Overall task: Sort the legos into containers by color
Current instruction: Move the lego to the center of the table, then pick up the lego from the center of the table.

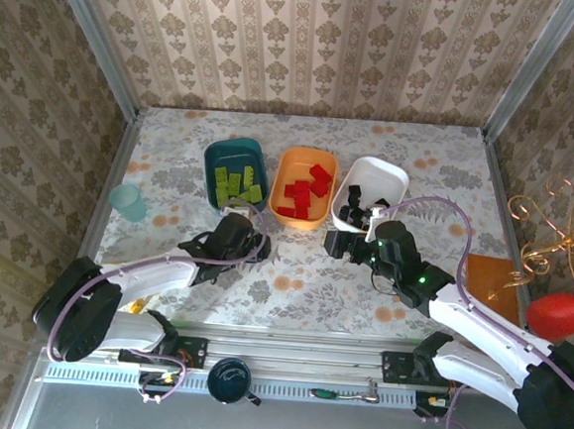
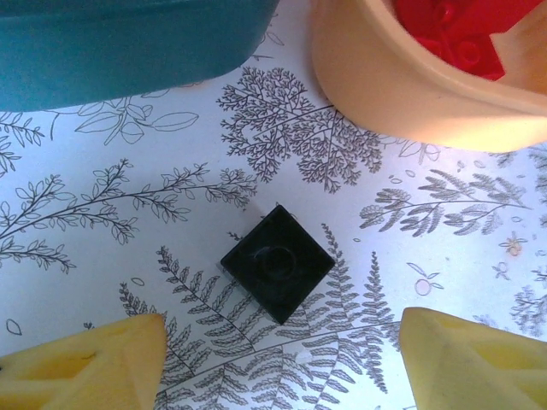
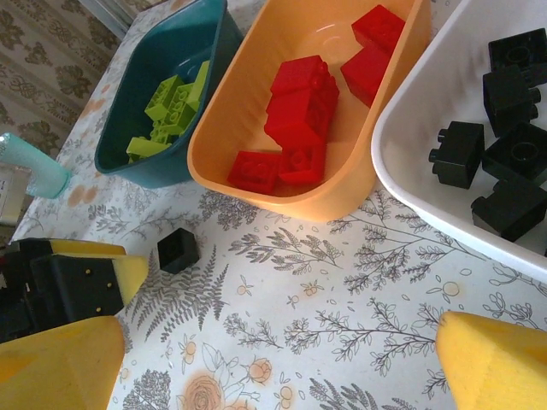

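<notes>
Hovering open by black lego (image 2: 277,261), left hand (image 2: 278,363), orange tub (image 2: 402,94) just beyond

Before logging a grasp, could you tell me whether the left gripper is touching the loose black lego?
Apart. The left wrist view shows the black lego lying clear of the left gripper, its jaws open, bare tablecloth between.

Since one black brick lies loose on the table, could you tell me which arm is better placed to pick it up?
The left. The left pincer, open, hangs over the black brick, a finger on each side. The right pincer, also open, is farther off, by the white tub.
</notes>
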Tool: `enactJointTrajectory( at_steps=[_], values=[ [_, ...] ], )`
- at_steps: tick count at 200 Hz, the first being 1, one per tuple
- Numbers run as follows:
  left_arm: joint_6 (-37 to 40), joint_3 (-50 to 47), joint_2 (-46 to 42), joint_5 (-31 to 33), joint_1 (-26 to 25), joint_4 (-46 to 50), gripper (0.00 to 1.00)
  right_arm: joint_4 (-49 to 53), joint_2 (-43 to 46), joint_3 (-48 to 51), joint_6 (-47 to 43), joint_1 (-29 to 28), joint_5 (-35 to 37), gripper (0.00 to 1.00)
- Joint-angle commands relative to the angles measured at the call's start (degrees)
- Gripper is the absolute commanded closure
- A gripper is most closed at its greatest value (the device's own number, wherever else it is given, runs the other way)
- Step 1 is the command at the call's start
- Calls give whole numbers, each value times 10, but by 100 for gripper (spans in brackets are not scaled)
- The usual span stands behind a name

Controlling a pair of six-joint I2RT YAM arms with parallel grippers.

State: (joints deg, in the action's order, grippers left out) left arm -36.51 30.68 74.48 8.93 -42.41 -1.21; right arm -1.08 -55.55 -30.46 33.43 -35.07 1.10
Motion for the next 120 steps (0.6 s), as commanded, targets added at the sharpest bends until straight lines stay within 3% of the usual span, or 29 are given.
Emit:
enactJointTrajectory(
  at_steps=[1,61,120],
  values=[
    [27,25,50,17,-3,16,26,-4,5,4,8,3,5,5],
    [58,60,161,44,-5,-39,27,14,25,2,7,4,12,5],
    [66,64,183,38,-5,-57,47,16,30,4,5,4,14,5]
  ],
)
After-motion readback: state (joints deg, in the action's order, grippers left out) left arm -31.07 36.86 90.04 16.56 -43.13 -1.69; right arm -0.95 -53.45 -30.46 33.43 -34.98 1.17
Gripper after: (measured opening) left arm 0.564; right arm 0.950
